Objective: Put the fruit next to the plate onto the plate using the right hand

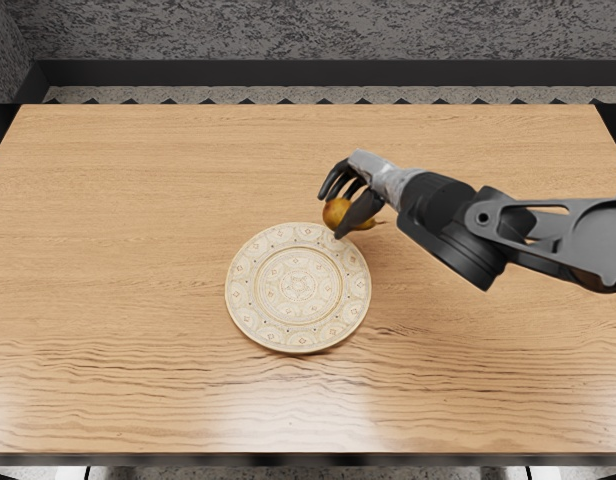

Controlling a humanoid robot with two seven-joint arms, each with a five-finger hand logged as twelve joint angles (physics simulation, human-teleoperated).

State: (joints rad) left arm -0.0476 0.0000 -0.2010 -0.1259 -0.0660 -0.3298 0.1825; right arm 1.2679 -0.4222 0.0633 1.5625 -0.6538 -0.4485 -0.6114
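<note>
A small yellow-orange fruit (336, 213) is in my right hand (344, 198), whose dark fingers curl around it from above. It sits just past the upper right rim of the plate (298, 287), a round cream plate with a fine ornamental pattern, lying flat near the table's middle. I cannot tell whether the fruit touches the table or is held just above it. My right arm comes in from the right edge of the head view. The plate holds nothing.
The wooden table (128, 200) spans the whole view, with a dark band beyond its far edge, at the foot of the wall. Bare wood surrounds the plate on all sides.
</note>
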